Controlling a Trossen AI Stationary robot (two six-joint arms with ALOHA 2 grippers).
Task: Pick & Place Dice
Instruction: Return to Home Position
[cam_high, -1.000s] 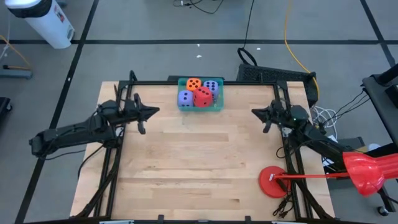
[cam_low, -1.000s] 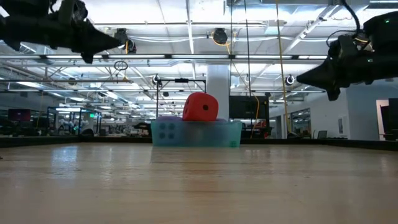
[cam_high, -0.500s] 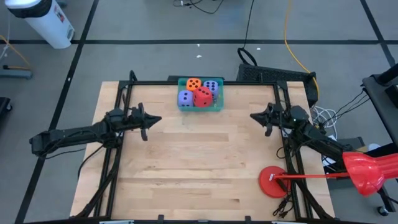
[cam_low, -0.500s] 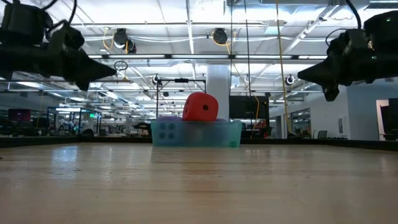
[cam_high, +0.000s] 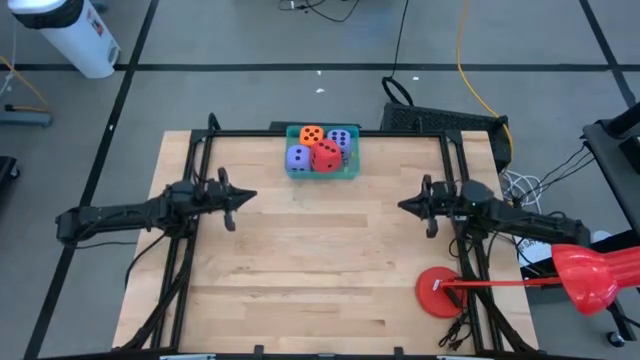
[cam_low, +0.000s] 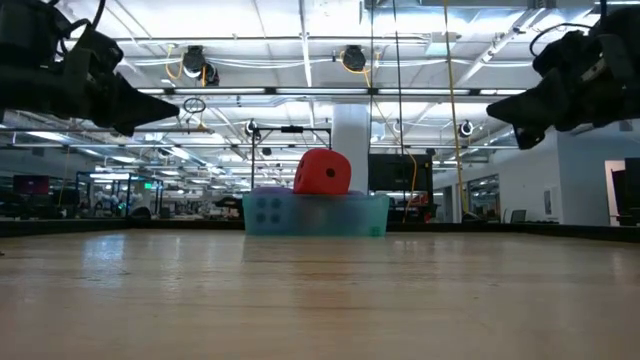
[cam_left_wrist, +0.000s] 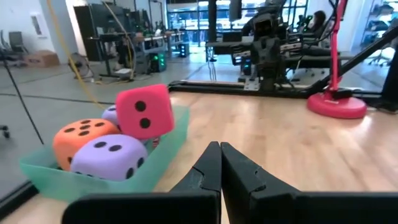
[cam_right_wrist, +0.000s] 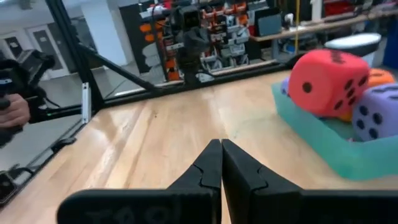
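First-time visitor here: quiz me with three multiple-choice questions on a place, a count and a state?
1. Where is the red dice? A) inside the green bin B) beside it C) in an end effector
2. How many dice fill the bin? A) two B) three C) four
3. The left end effector and right end effector are: A) open B) shut, empty C) gripping dice
Answers: 1A, it tops the pile in the bin. 2C, red, orange dice and two purple dice. 3B, wrist views show fingers together, nothing between.
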